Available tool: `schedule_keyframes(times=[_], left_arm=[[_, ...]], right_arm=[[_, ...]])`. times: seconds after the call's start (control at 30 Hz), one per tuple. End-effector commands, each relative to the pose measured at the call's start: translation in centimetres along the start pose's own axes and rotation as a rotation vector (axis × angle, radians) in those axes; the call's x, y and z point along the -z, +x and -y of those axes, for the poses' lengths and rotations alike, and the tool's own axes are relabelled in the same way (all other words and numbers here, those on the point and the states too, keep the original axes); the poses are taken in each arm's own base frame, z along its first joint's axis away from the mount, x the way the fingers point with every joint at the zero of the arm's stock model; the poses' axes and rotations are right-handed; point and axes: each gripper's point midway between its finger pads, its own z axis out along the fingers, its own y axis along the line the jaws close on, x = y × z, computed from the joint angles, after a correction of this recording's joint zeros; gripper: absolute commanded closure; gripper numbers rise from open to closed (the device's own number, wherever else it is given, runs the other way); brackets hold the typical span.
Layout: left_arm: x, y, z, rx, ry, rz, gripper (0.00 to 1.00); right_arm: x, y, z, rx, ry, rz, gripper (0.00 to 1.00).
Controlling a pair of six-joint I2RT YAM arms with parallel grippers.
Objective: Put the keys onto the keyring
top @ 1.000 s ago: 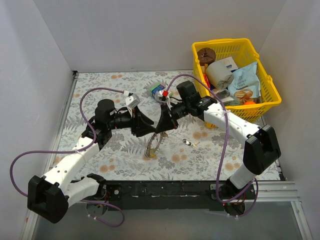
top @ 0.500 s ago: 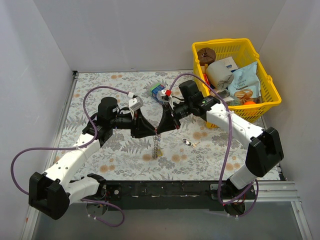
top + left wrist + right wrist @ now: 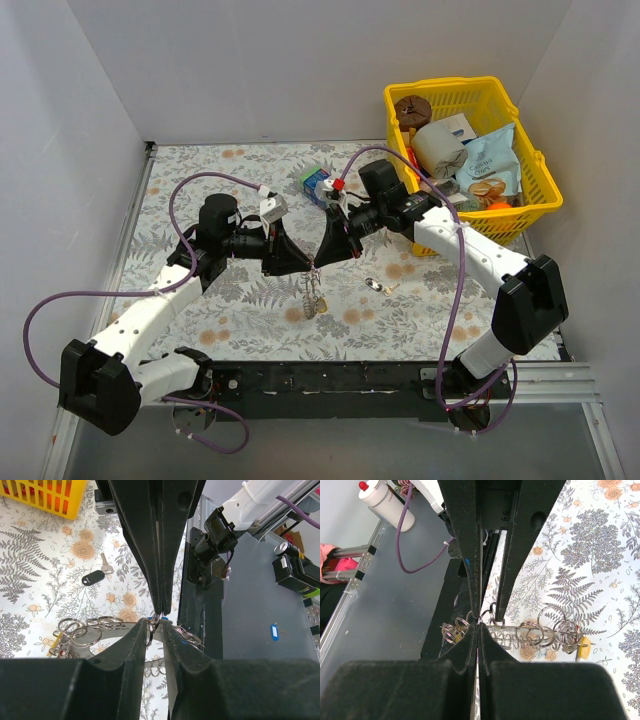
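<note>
White-shelled left arm (image 3: 140, 328) and right arm (image 3: 470, 250), black joints, purple cables (image 3: 452, 290); red cap (image 3: 340, 184), perhaps a button.

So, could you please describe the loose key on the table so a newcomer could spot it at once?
Find the yellow basket in the far right corner, then come toward the near edge, just past the right arm, onto the floral cloth. The key lies there, right of the hanging ring bunch. Unlike the bunch, it lies flat and loose, with a silver head and blade.
</note>
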Motion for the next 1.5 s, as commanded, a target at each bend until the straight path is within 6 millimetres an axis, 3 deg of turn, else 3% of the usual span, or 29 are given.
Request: schedule_keyframes(times=[0.0, 0.2, 0.33, 0.5, 0.9, 1.07, 1.2, 1.27, 1.47], left_arm=[[0.3, -1.4, 0.7, -0.032, 0.024, 0.026, 0.82], [0.1, -1.5, 0.8, -0.027, 0.034, 0.039, 1.0], [0.1, -1.7, 1.1, -0.015, 0.044, 0.053, 1.0], [0.2, -1.7, 1.2, -0.027, 0.036, 0.069, 1.0], [0.3, -2.0, 0.8, -0.026, -0.004, 0.091, 1.0], [0.6, -2.6, -0.1, -0.013, -0.083, 0.119, 1.0], [0.8, -3.0, -0.7, -0.013, -0.132, 0.135, 1.0], [0.8, -3.1, -0.9, -0.009, -0.143, 0.138, 1.0], [0.7, -3.1, -1.3, 0.0, -0.155, 0.139, 1.0]], right_arm=[[0.7, -3.1, -1.7, 0.102, -0.038, 0.054, 0.99], [0.7, -3.3, -1.5, 0.094, -0.032, 0.058, 0.99], [0.7, -3.5, -1.1, 0.083, -0.004, 0.067, 0.96], [0.8, -3.5, -0.4, 0.092, 0.06, 0.069, 0.74], [1.3, -2.7, 1.1, 0.07, 0.178, 0.041, 0.68], [1.5, -1.9, 1.7, 0.044, 0.236, 0.046, 0.58], [1.9, -2.6, 1.9, 0.05, 0.299, 0.111, 0.47], [2.1, -3.4, 1.5, 0.076, 0.308, 0.145, 0.46], [1.9, -3.1, 1.8, 0.041, 0.32, 0.166, 0.48]])
